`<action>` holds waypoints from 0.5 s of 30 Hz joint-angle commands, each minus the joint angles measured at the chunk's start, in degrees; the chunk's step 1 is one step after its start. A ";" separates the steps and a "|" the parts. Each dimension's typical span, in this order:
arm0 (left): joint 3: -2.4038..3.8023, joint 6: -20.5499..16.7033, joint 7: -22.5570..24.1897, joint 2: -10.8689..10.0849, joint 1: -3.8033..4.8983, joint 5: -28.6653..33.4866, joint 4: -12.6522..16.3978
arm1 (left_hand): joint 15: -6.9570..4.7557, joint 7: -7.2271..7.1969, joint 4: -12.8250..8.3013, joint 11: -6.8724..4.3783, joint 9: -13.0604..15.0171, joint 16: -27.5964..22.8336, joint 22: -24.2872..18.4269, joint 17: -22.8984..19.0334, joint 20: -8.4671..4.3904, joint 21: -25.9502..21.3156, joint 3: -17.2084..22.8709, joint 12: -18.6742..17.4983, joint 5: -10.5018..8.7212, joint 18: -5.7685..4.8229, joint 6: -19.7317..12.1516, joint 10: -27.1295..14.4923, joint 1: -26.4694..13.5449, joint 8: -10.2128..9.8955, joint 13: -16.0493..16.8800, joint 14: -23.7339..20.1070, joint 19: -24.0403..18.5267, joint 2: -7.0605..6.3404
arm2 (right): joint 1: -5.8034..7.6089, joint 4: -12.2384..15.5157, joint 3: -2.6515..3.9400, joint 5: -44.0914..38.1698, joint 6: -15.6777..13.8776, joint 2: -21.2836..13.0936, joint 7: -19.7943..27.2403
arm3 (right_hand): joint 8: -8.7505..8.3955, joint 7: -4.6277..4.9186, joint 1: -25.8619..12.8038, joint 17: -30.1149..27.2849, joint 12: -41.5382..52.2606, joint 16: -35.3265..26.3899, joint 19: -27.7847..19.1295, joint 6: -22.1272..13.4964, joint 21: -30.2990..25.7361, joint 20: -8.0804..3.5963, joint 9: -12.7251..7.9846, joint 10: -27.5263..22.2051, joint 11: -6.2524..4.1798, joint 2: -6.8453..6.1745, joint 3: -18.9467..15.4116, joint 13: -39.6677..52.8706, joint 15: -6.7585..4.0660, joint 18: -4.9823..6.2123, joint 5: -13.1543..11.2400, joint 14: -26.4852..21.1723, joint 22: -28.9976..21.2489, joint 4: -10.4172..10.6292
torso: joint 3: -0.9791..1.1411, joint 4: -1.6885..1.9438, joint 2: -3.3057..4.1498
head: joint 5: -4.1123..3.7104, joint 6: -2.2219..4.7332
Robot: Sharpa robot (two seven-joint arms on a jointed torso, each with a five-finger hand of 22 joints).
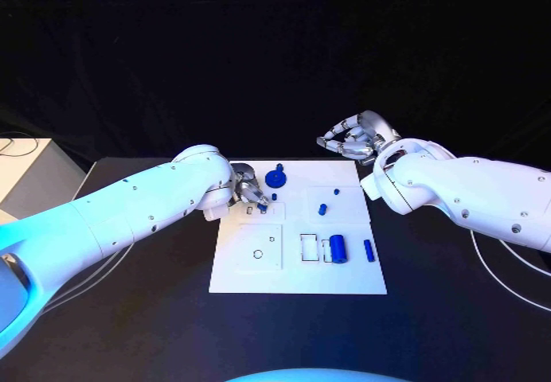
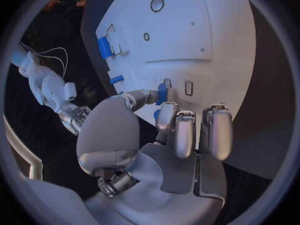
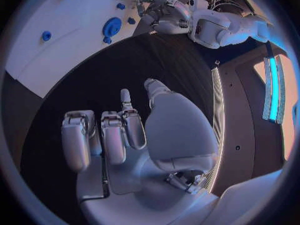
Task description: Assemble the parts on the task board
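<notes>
The left hand [image 1: 251,195] pinches a small blue part [image 2: 162,93] over the task board [image 1: 298,274] near its far left corner, seemingly for insertion. The right hand [image 1: 356,137], fingers curled empty, waits beyond the far right corner.

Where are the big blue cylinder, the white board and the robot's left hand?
blue cylinder [image 1: 340,248], head view, middle of its body.
task board [image 1: 345,280], head view, bare near corner.
left hand [image 1: 252,194], head view, middle of the hand, fingers pinching a small blue part.
</notes>
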 commanded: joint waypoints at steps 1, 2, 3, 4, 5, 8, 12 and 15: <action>-0.12 0.96 -0.01 0.19 0.00 -1.33 0.08 | -0.31 -2.56 -7.60 0.07 11.33 0.19 4.21 15.09 -0.01 0.32 7.14 -0.11 0.00 -0.46 2.99 0.28 -0.03 0.28 -0.04 6.06 0.27 0.73 | -0.02 0.12 0.02 -0.57 0.77 -0.02 0.24 | 0.07 0.07 0.01 15.09 -0.26 0.24 4.49 -0.39 -0.28 -0.31 0.05 -0.36 0.03 -0.01 0.17 6.59 -0.08 -0.82 0.20 6.08 12.64 0.07 | 0.00 -0.02 0.01 | 0.05 -0.10; -0.17 0.99 -0.01 0.18 0.00 -1.41 0.10 | -0.31 -2.56 -7.60 0.07 11.33 0.19 4.21 15.09 -0.01 0.32 7.14 -0.11 0.00 -0.46 2.99 0.28 -0.03 0.28 -0.04 6.06 0.27 0.73 | -0.02 0.12 0.02 -0.57 0.77 -0.02 0.24 | 0.07 0.07 0.01 15.09 -0.26 0.24 4.49 -0.39 -0.28 -0.31 0.05 -0.36 0.03 -0.01 0.17 6.59 -0.08 -0.82 0.20 6.08 12.64 0.07 | 0.00 -0.02 0.02 | 0.05 -0.11; -0.25 1.04 -0.01 0.17 -0.01 -1.55 0.15 | -0.31 -2.56 -7.60 0.07 11.33 0.19 4.21 15.09 -0.01 0.32 7.14 -0.11 0.00 -0.46 2.99 0.28 -0.03 0.28 -0.04 6.06 0.27 0.73 | -0.02 0.13 0.02 -0.57 0.78 -0.03 0.24 | 0.07 0.07 0.01 15.09 -0.26 0.24 4.49 -0.39 -0.28 -0.31 0.05 -0.36 0.03 -0.01 0.17 6.59 -0.08 -0.82 0.20 6.08 12.64 0.07 | 0.00 -0.03 0.01 | 0.05 -0.11; -0.34 1.09 -0.01 0.16 -0.01 -1.66 0.20 | -0.31 -2.56 -7.60 0.07 11.33 0.19 4.21 15.09 -0.01 0.32 7.14 -0.11 0.00 -0.46 2.99 0.28 -0.03 0.28 -0.04 6.06 0.27 0.73 | -0.02 0.13 0.02 -0.57 0.79 -0.03 0.24 | 0.07 0.07 0.01 15.09 -0.26 0.24 4.49 -0.39 -0.28 -0.31 0.05 -0.36 0.03 -0.01 0.17 6.59 -0.08 -0.82 0.20 6.08 12.64 0.07 | 0.00 -0.03 0.02 | 0.06 -0.14; -0.43 1.14 -0.01 0.13 -0.01 -1.77 0.24 | -0.33 -2.58 -7.60 0.05 11.38 0.19 4.33 15.09 -0.03 0.37 7.13 -0.22 -0.02 -0.49 3.01 0.22 -0.04 0.29 -0.20 6.06 0.35 0.75 | -0.03 0.13 0.02 -0.57 0.80 -0.04 0.24 | 0.07 0.07 0.01 15.09 -0.26 0.24 4.49 -0.39 -0.28 -0.31 0.05 -0.36 0.03 -0.01 0.17 6.59 -0.08 -0.82 0.20 6.08 12.64 0.07 | 0.00 -0.04 0.03 | 0.07 -0.19; -0.74 1.41 -0.03 0.04 -0.02 -2.04 0.39 | -0.33 -2.60 -7.60 0.04 11.41 0.19 4.26 15.09 -0.04 0.33 7.13 -0.31 -0.04 -0.47 3.02 0.18 -0.05 0.30 -0.33 6.06 0.30 0.77 | -0.04 0.12 0.02 -0.57 0.85 -0.05 0.23 | 0.07 0.07 0.01 15.09 -0.26 0.24 4.49 -0.39 -0.28 -0.31 0.05 -0.36 0.03 -0.01 0.17 6.59 -0.08 -0.82 0.20 6.08 12.64 0.07 | -0.01 -0.05 0.00 | 0.09 -0.29; -1.00 1.68 -0.05 -0.04 -0.02 -2.30 0.49 | -0.33 -2.60 -7.60 0.04 11.41 0.19 4.26 15.09 -0.04 0.33 7.13 -0.31 -0.04 -0.47 3.02 0.18 -0.05 0.30 -0.33 6.06 0.30 0.77 | -0.05 0.12 0.02 -0.57 0.93 -0.07 0.21 | 0.11 0.07 -0.16 15.09 -0.26 0.24 4.48 -0.44 -0.31 -0.29 0.22 -0.36 0.05 0.04 0.19 6.59 -0.06 -0.81 0.24 6.08 12.62 0.07 | -0.01 -0.01 0.01 | 0.06 -0.37; -1.13 1.75 -0.06 -0.04 -0.03 -2.40 0.48 | -0.33 -2.60 -7.60 0.04 11.41 0.19 4.26 15.09 -0.04 0.33 7.13 -0.31 -0.04 -0.47 3.02 0.18 -0.05 0.30 -0.33 6.06 0.30 0.77 | -0.07 0.13 0.02 -0.57 0.98 -0.07 0.20 | 0.11 0.07 -0.16 15.09 -0.26 0.24 4.48 -0.44 -0.31 -0.29 0.22 -0.36 0.05 0.04 0.19 6.59 -0.06 -0.81 0.24 6.08 12.62 0.07 | 0.00 0.03 0.01 | 0.06 -0.37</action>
